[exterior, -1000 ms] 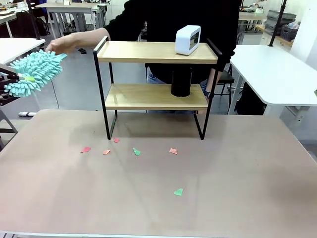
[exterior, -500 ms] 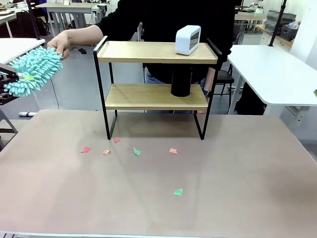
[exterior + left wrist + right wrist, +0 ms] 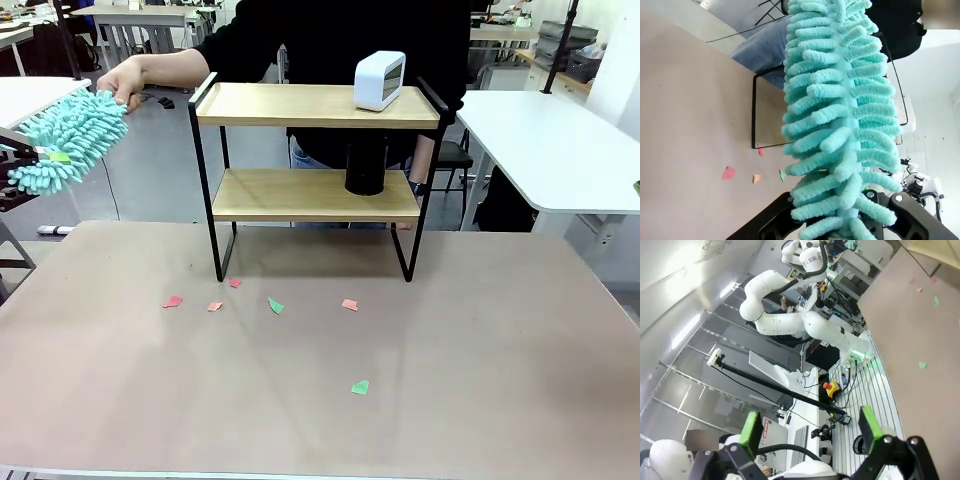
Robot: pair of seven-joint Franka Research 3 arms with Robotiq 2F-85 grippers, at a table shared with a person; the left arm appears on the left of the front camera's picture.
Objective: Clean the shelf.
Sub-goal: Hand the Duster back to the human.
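The shelf (image 3: pixel 315 105) stands at the middle back of the beige table; its black frame (image 3: pixel 753 115) shows behind the duster in the left wrist view. A white device (image 3: pixel 380 80) sits on the top board and a black cylinder (image 3: pixel 365 167) on the lower board. My left gripper (image 3: pixel 12 165) is at the far left edge, shut on a teal fluffy duster (image 3: pixel 70 138) that points up and right. Close up, the duster (image 3: pixel 837 115) rises between the left gripper (image 3: pixel 840 222). A person's hand (image 3: pixel 125 82) touches the duster's tip. My right gripper (image 3: pixel 810 430) stands open, holding nothing, aimed away from the table.
Several small red, orange and green paper scraps (image 3: pixel 275 306) lie on the beige table (image 3: pixel 480 380) in front of the shelf. The person stands right behind the shelf. White tables (image 3: pixel 560 150) flank the scene at the back.
The person's hand has risen slightly and come round to the duster's tip. The duster and my left gripper have barely shifted.
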